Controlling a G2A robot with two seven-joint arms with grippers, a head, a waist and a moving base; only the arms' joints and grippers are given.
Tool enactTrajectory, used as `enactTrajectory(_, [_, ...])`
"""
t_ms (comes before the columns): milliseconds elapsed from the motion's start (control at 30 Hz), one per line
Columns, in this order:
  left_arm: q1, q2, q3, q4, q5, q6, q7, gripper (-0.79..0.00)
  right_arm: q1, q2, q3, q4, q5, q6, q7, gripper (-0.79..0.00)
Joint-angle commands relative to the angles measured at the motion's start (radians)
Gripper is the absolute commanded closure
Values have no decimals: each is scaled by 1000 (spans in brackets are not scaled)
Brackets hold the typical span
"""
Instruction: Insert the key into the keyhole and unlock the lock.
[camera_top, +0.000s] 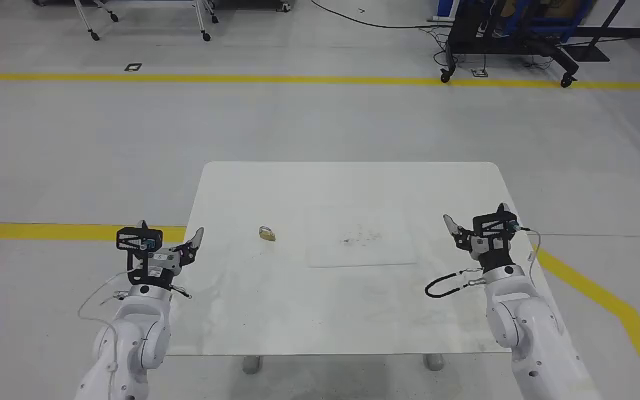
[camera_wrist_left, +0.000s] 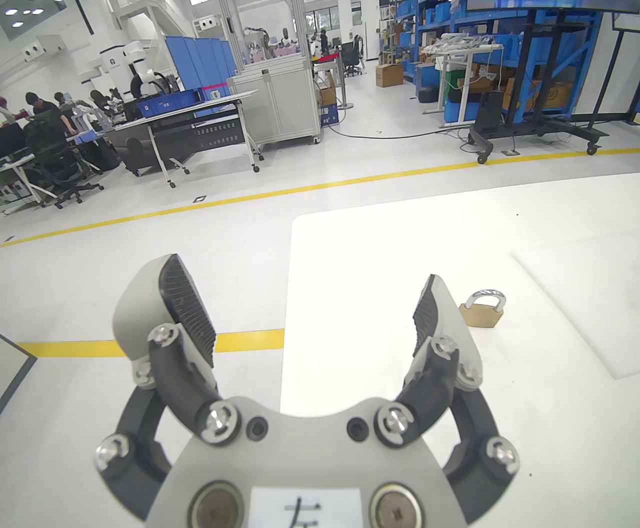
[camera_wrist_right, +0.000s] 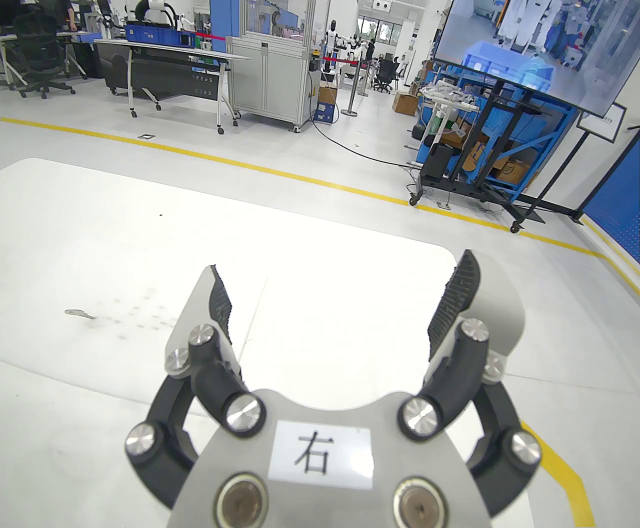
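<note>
A small brass padlock with a silver shackle lies on the white table, left of centre; it also shows in the left wrist view as the padlock. A thin silver key lies flat on a marked patch of the translucent mat. My left gripper hovers open at the table's left edge, the padlock just beyond one fingertip. My right gripper hovers open over the table's right edge, well apart from the key. Neither holds anything.
The mat covers the table's middle, with faint dark marks on it. Yellow floor lines run past both sides of the table. A black cable loops beside the right arm.
</note>
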Motion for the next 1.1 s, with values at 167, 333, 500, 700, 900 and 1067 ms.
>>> enactTrajectory(167, [0,0,0,0,0,0,0,-785,86,-3,-71,24,-31,-62,123,-785])
enactTrajectory(333, [0,0,0,0,0,0,0,-785,86,-3,-71,24,-31,-62,123,-785])
enactTrajectory(500, [0,0,0,0,0,0,0,-785,86,-3,-71,24,-31,-62,123,-785])
enactTrajectory(700, [0,0,0,0,0,0,0,-785,99,-4,-94,36,-26,-109,137,-785])
enactTrajectory(900, [0,0,0,0,0,0,0,-785,265,-15,-234,215,57,-348,182,-785])
enactTrajectory(1067, [0,0,0,0,0,0,0,-785,394,-33,-361,352,93,-510,178,-785])
